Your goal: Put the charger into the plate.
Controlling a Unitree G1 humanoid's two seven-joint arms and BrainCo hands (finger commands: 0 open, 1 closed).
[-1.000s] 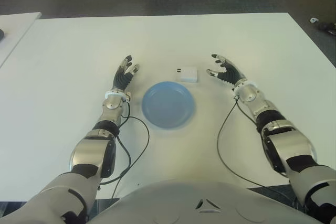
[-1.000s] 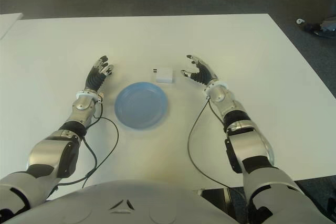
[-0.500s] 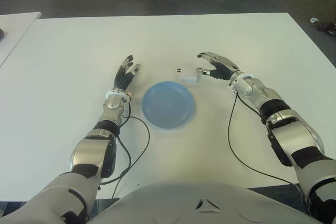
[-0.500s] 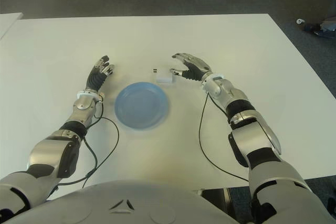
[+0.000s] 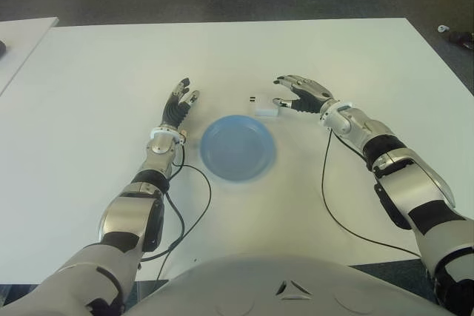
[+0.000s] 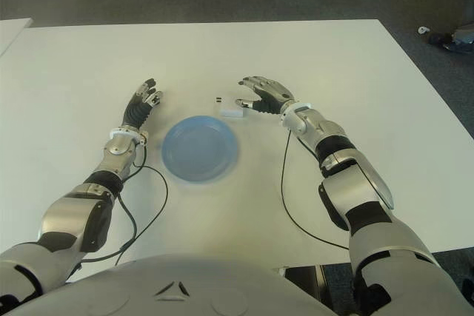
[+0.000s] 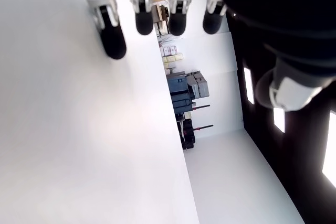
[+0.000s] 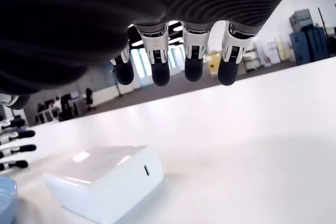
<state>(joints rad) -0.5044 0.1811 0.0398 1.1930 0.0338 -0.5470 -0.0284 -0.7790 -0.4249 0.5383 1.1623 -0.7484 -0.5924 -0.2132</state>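
The right hand (image 5: 300, 94) hovers over the white charger (image 5: 264, 104), fingers (image 8: 192, 61) spread wide and holding nothing; its wrist view shows the fingertips clear above the charger's top. The charger lies flat on the white worktop (image 5: 333, 57), just beyond the rim of the blue plate (image 5: 238, 147), outside it. The left hand (image 5: 178, 106) shows on the plate's other side, fingers extended and open, grasping nothing.
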